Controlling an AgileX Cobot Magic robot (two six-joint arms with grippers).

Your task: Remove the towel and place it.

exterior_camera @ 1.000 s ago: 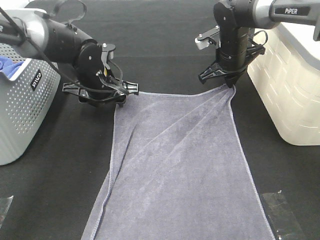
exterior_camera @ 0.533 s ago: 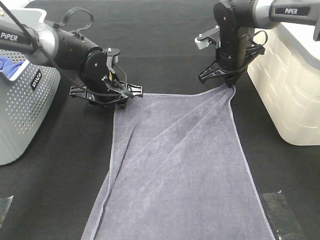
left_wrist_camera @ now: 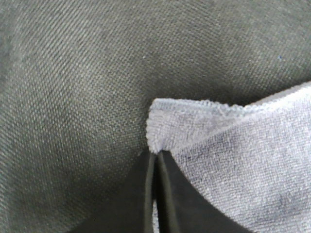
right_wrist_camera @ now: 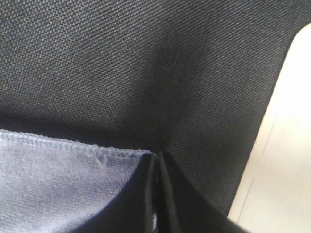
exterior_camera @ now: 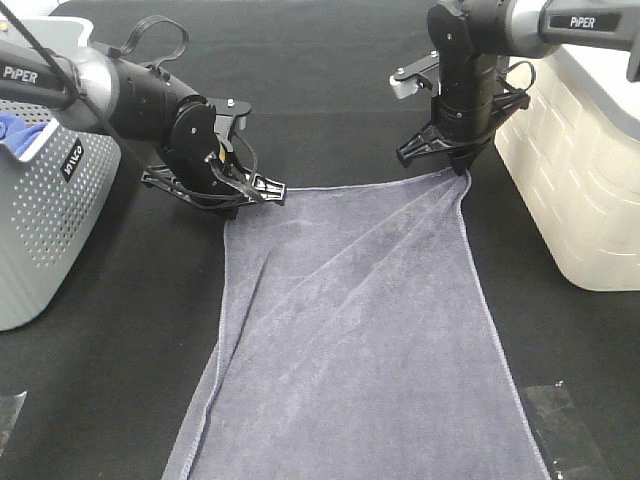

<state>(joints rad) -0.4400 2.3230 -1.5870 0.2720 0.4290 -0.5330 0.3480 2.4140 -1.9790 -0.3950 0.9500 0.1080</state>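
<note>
A: Towel [exterior_camera: 360,330] first: where is it lying?
B: It is lying spread over the black table [exterior_camera: 330,80], reaching from the near edge of the high view towards the far side, and it is looking wider near than far.
A: Starting at the left, what is standing there?
B: A grey perforated basket [exterior_camera: 40,230] is sitting at the left edge, well apart from the towel, with a blue cloth [exterior_camera: 12,130] showing over its rim.
A: And the left end effector [left_wrist_camera: 156,156]?
B: It is leaning in low over the towel's far left corner. Its jaws are pressing together, and the wrist view is showing the corner's hem puckering right into the tips, so it is gripping the towel there.
A: What is the towel doing between the arms?
B: Its far hem is spanning from one held corner to the other, and long diagonal creases are running from the far right corner towards the near left.
A: Then the right end effector [exterior_camera: 466,168]?
B: It is pointing down at a slant at the far right corner, clenched on the stitched hem. That corner is sitting slightly raised off the table, up at the tips.
A: Anything further right?
B: A cream bin [exterior_camera: 590,180] is standing just beside that arm at the right edge, apart from the towel.
</note>
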